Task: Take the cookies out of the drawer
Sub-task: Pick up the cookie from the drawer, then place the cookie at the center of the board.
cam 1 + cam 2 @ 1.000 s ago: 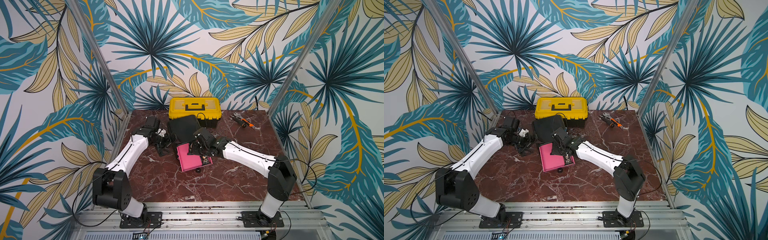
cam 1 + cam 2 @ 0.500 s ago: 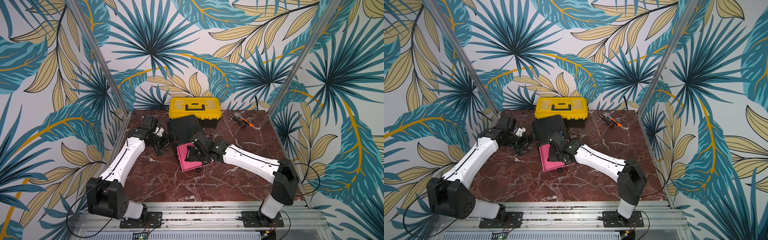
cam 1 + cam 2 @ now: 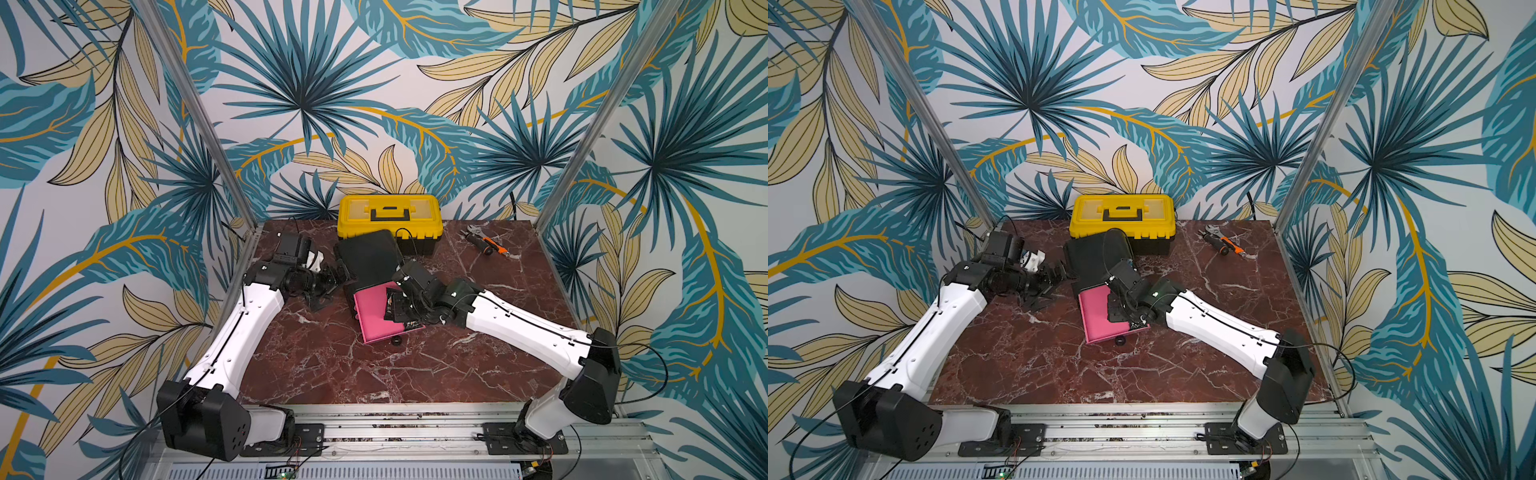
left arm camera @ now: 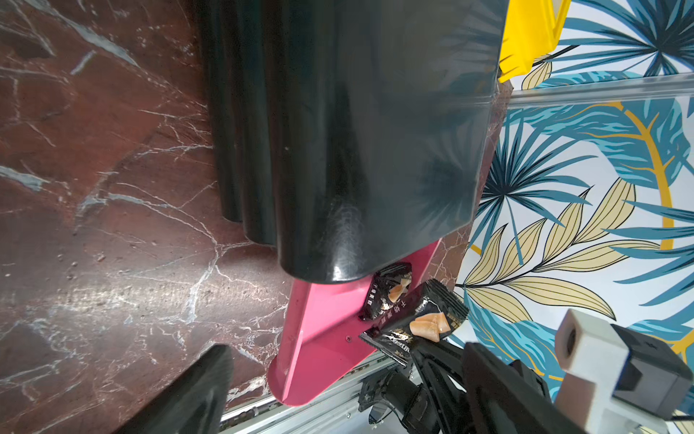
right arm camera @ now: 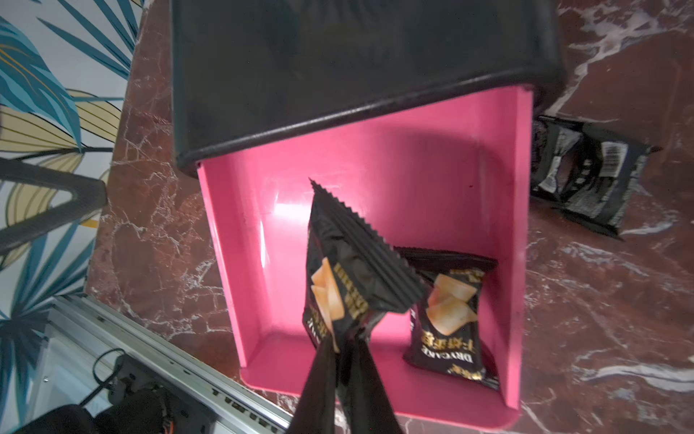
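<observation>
Setting: marble table (image 3: 332, 374) enclosed by leaf-patterned walls.
Left gripper (image 3: 326, 289): beside the black cabinet (image 3: 368, 257), holding nothing visible; how wide its fingers stand cannot be told.
Drawer: the pink drawer (image 5: 375, 169) stands out from the cabinet; a second packet (image 5: 450, 319) lies flat inside.
Right gripper (image 5: 347, 342): fingers pinched on the held packet (image 5: 349, 270), black, raised above the drawer.
Loose packet (image 5: 589, 173): on the table, just beside the drawer.
Risk: the pinch sits on the wrapper's edge, so slick foil could slip and drop back in.
Hidden: the drawer's rear lies under the cabinet, and more cookies may sit there.
</observation>
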You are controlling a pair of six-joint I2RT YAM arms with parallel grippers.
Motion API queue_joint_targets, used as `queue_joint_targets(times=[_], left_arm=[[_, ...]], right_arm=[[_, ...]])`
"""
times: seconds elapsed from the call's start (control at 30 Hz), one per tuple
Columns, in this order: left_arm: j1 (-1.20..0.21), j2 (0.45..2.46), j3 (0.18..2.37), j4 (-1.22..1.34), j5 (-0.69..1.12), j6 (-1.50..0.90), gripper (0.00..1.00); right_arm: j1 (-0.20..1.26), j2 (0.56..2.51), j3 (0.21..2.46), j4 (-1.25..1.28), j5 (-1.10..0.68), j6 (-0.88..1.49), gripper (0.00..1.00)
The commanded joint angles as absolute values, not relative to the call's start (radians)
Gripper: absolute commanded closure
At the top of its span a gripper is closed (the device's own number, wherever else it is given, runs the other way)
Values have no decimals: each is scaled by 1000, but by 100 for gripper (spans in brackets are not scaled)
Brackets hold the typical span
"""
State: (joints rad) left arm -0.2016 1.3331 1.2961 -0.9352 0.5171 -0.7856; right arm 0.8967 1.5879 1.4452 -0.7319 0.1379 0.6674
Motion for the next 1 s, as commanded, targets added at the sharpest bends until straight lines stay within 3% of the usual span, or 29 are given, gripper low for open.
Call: queue_joint_targets(times=[0.0,0.23,0.5,0.97], left_arm=[[-254,1317,1389,-976,455,-775,0],[-317,1288,1407,-954,423,-827,0],[-338,1299,1432,-872,439,-855,0],[-374,1435,1499,-697,412,-856,0]], right_arm=[[890,1530,1482,-858,187,577,96],[729,1398,1465,-934,96,530,97],[496,1394,1438,-966,-87,368,98],[277,1762,1471,-923,-147,189,99]])
